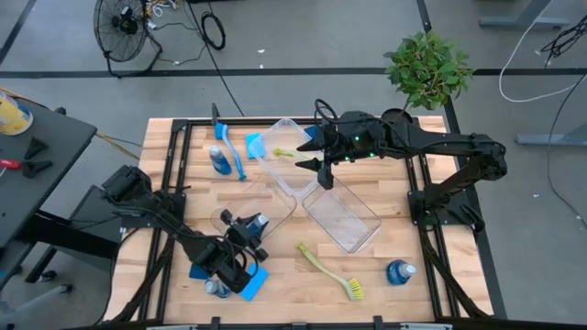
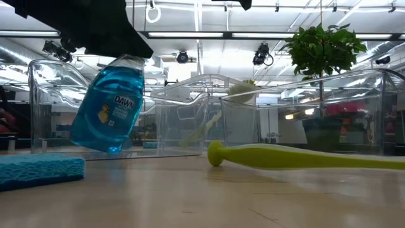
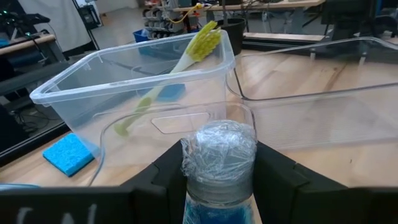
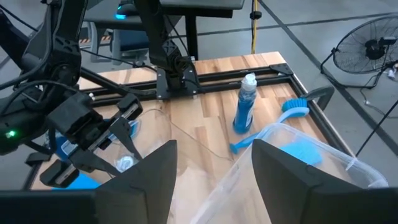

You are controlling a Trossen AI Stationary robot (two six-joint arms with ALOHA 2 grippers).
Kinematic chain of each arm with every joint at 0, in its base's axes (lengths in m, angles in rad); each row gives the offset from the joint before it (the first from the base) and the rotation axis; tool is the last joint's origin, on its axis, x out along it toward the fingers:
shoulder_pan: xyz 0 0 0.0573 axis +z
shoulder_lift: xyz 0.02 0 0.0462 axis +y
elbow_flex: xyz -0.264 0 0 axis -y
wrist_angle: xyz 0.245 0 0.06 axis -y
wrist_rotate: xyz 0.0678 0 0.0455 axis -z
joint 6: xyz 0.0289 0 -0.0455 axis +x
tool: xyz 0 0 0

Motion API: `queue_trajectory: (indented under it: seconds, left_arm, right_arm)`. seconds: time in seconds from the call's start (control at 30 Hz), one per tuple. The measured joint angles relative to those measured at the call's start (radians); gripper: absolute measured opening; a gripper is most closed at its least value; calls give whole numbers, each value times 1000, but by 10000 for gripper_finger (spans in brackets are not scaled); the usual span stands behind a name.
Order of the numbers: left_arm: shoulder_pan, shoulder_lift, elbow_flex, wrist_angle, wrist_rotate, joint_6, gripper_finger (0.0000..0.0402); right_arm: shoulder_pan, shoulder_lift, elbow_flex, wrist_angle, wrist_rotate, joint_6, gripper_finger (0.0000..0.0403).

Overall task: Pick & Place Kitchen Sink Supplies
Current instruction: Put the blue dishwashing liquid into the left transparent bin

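Bottle (image 2: 107, 104) is hanging tilted in my left claw (image 3: 219, 177), fingers clamping its neck; I am holding the right claw (image 1: 316, 151) open, empty, over the bins (image 1: 344, 220).

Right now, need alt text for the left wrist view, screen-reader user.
The left gripper holds a clear bottle of blue liquid by its neck, dark fingers on either side. Ahead on the wooden table sits a clear plastic bin with a yellow-green dish brush leaning inside, a blue sponge beside it.
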Motion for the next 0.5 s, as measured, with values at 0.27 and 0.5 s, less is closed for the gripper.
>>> queue_trajectory:
  seconds: [0.27,0.5]
  left_arm:
    - [1,0,0,4,33,7,160]
    - [1,0,0,15,46,16,165]
  right_arm:
    - [2,0,0,0,0,3,208]
    - [6,0,0,0,0,4,208]
